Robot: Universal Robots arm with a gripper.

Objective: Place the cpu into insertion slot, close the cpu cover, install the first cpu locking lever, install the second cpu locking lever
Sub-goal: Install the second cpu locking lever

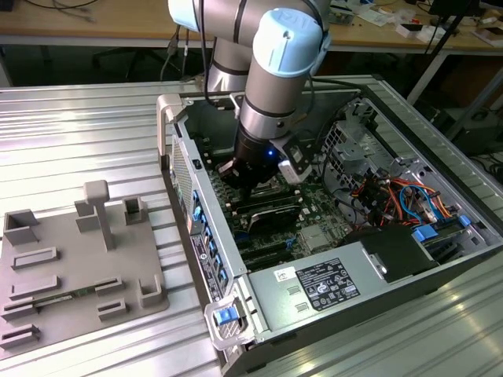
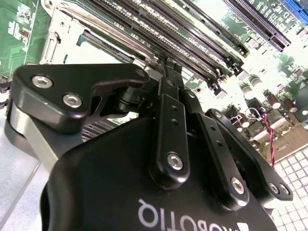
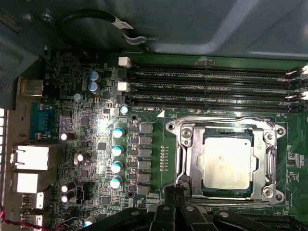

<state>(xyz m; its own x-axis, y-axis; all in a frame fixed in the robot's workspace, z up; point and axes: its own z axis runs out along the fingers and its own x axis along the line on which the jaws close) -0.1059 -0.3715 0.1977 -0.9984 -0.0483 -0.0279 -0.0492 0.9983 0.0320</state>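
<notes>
The cpu [image 3: 226, 161] lies silver side up in the insertion slot [image 3: 226, 193] on the green board. The cpu cover [image 3: 192, 161], a silver frame, lies flat around it. A thin metal lever [image 3: 179, 159] runs along one side of the socket. My gripper [image 3: 175, 191] is shut, its black fingertips pressed together at the socket corner where that lever ends. In the second wrist view the gripper [image 2: 169, 72] points down beside the memory slots, and part of the socket frame [image 2: 60, 41] shows. In the exterior view the gripper [image 1: 250, 187] reaches deep into the open computer case.
Long black memory slots [image 3: 211, 91] run beside the socket. Capacitors [image 3: 117, 149] and rear ports [image 3: 33, 159] stand nearby. The case wall [image 1: 177, 157], power supply [image 1: 314, 287] and cable bundle [image 1: 401, 196] surround the arm. A grey fixture plate [image 1: 78, 267] lies at the exterior view's left.
</notes>
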